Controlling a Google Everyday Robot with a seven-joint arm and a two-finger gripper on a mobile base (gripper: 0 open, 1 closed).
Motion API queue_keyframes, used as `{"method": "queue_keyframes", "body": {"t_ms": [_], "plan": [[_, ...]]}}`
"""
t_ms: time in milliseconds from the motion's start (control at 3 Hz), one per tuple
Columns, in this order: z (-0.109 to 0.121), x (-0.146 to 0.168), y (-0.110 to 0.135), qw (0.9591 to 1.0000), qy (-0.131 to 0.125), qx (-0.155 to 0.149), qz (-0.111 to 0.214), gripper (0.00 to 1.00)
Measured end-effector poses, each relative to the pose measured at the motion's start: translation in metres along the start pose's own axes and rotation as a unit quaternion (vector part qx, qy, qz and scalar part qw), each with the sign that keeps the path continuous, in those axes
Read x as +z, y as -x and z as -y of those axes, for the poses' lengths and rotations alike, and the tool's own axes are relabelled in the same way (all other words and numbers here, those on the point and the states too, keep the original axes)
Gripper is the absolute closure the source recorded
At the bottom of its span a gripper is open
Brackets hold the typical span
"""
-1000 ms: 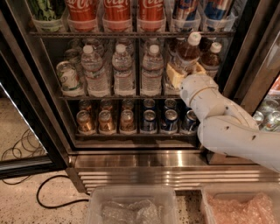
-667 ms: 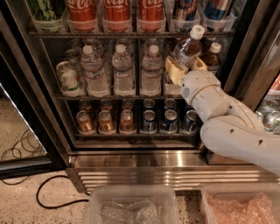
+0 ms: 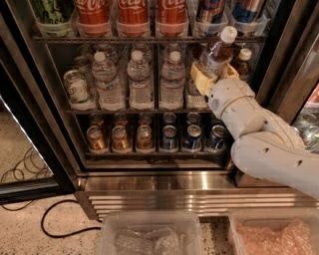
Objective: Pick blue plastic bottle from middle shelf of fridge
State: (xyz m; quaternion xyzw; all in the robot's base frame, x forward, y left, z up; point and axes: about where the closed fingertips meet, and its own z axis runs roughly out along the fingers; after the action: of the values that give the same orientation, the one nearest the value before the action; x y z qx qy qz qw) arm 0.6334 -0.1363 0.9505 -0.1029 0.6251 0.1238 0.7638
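Observation:
The blue plastic bottle (image 3: 215,54) has a white cap and amber drink inside. It hangs tilted, cap up and to the right, at the right end of the middle shelf (image 3: 124,110) of the fridge (image 3: 164,182). My gripper (image 3: 215,74) is shut on its lower half, with a yellowish finger (image 3: 201,79) on either side. The bottle's base is lifted above the wire rack and hidden by the gripper. My white arm reaches in from the lower right.
A similar brown bottle (image 3: 243,62) stands just behind, to the right. Water bottles (image 3: 140,79) fill the shelf to the left, beside a green can (image 3: 79,88). Cans (image 3: 169,138) line the shelf below, and cola cans (image 3: 132,15) the shelf above. Two plastic bins (image 3: 149,234) sit below and a cable (image 3: 55,224) lies on the floor.
The bottle has risen from the shelf and tipped further over in my gripper. My arm has shifted slightly up with it.

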Motion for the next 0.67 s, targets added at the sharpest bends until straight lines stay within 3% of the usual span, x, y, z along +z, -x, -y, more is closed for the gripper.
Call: {"method": "queue_keyframes", "body": {"t_ms": [333,667], "plan": [[0.000,-0.001,-0.002,1.0000,0.000,0.000,0.000,1.00],[-0.009,-0.003,0.009,0.9996,0.028,0.006,0.008,1.00]]}}
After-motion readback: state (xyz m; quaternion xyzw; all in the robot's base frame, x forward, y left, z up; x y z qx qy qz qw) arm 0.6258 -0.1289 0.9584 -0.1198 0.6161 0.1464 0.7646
